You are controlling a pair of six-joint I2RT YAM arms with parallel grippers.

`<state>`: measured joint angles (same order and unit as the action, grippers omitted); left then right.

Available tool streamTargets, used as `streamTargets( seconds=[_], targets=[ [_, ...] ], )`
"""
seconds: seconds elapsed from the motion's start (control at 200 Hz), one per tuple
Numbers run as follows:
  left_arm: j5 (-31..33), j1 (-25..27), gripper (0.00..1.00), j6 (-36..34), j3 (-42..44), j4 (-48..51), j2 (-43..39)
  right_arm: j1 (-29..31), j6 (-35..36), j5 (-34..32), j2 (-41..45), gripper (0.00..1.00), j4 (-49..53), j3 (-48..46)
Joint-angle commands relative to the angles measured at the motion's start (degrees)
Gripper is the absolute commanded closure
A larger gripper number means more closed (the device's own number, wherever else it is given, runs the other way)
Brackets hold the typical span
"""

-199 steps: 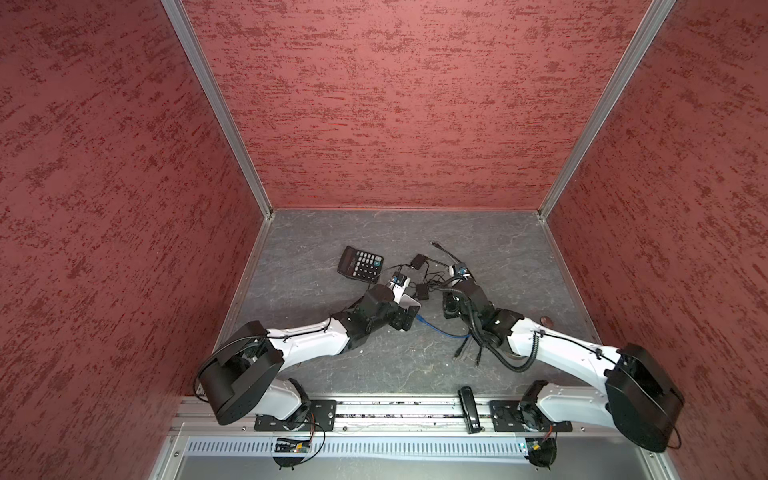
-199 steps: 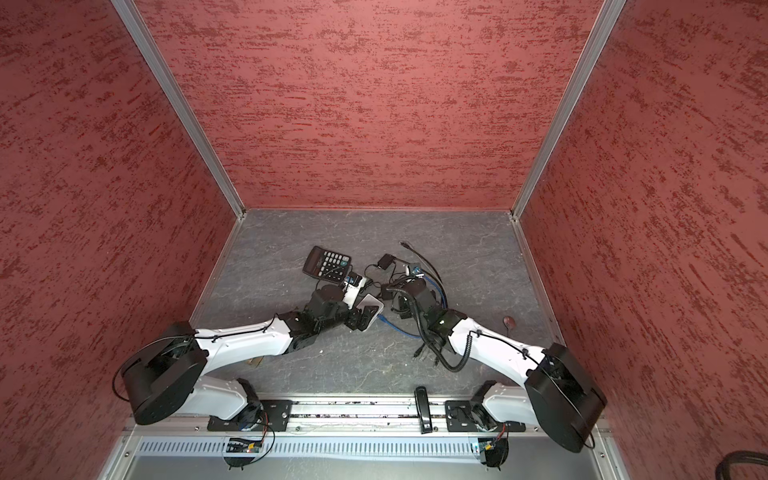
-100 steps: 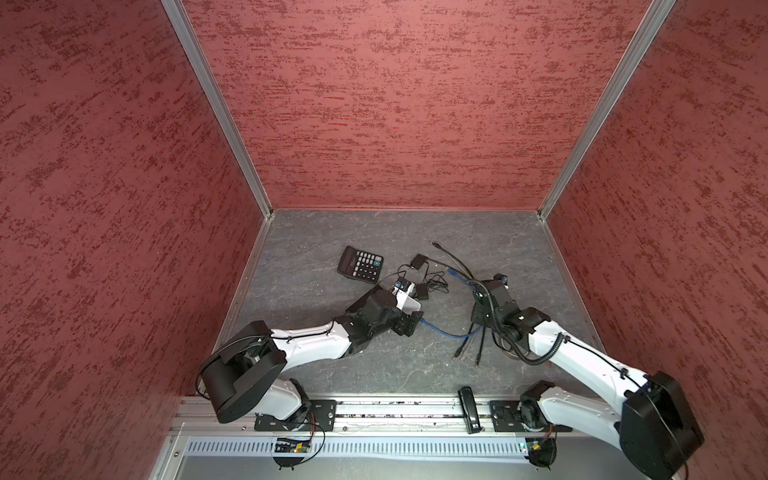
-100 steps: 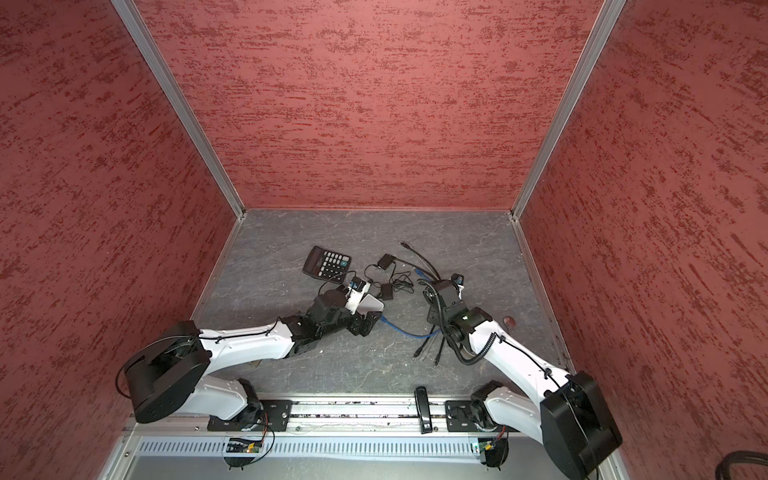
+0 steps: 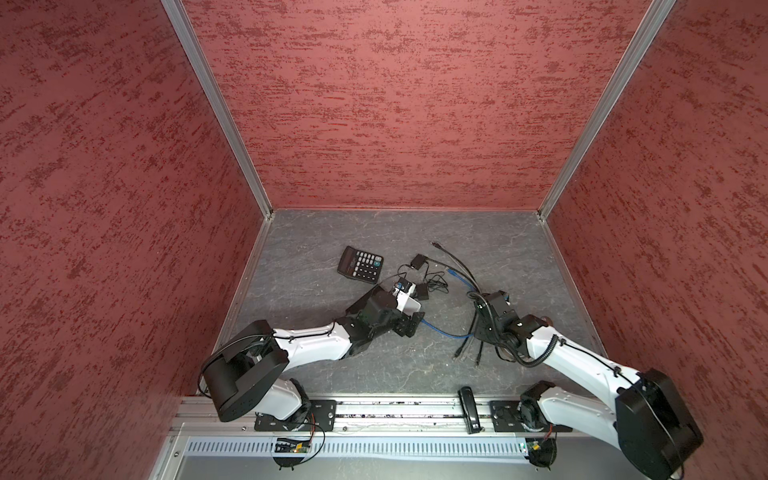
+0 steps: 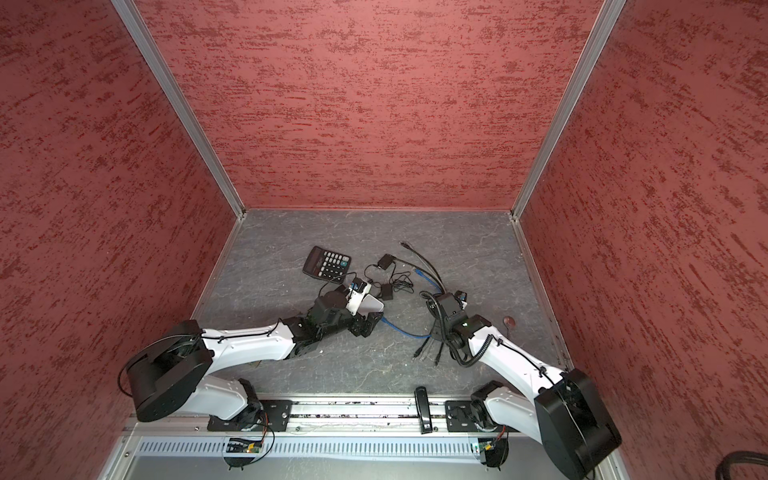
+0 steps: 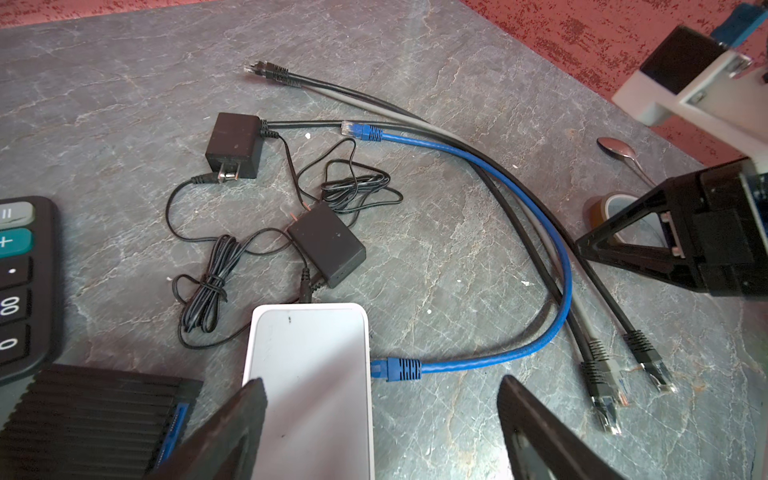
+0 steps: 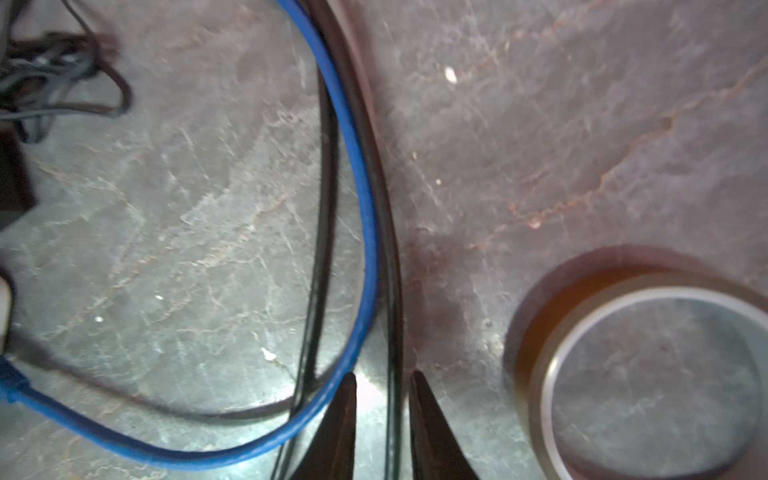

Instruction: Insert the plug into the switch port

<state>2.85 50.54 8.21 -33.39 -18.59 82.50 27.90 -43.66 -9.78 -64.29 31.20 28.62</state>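
The white switch lies flat on the grey floor, and it shows in both top views. A blue plug sits with its tip in the switch's side. Its blue cable loops away to a loose blue plug. My left gripper is open, one finger over the switch, the other beyond the plugged-in end, touching neither. My right gripper hangs over the cable bundle to the right. Its jaws stand a narrow gap apart, with a black cable running between them, unclamped.
Black network cables end in loose plugs near the front. Two black power adapters with tangled leads lie behind the switch. A calculator is at the back left. A tape roll and a spoon lie beside the right gripper.
My right arm has drawn back from the switch, to the right and towards the front, and its jaws have narrowed. The left gripper has stayed open at the switch.
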Motion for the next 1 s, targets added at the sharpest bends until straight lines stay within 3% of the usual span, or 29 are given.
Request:
streamTargets(
  seconds=[0.0, 0.351, 0.521, 0.646, 0.997],
  targets=[
    [-0.5, 0.3, 0.12, -0.4, 0.7, -2.6, 0.3, -0.4, -2.5, 0.0, 0.1, 0.75, 1.1, -0.3],
    [-0.3, 0.3, 0.12, -1.3, 0.4, -2.1, -0.1, -0.8, -1.9, 0.7, -5.1, 0.79, -3.9, -0.9],
    [0.0, 0.3, 0.12, -1.4, 0.7, -2.1, -0.4, -1.0, -1.9, 0.3, -5.4, 0.96, -4.7, -1.2],
    [0.4, 0.7, 0.11, -2.3, 1.3, -3.2, -0.9, -1.0, -1.5, -0.4, -3.8, 0.99, -2.0, 0.0],
    [5.6, 7.1, 0.10, -16.5, 4.7, -13.2, -1.6, -1.0, 2.0, -0.6, 1.0, 1.00, 7.3, 9.1]
  ],
)
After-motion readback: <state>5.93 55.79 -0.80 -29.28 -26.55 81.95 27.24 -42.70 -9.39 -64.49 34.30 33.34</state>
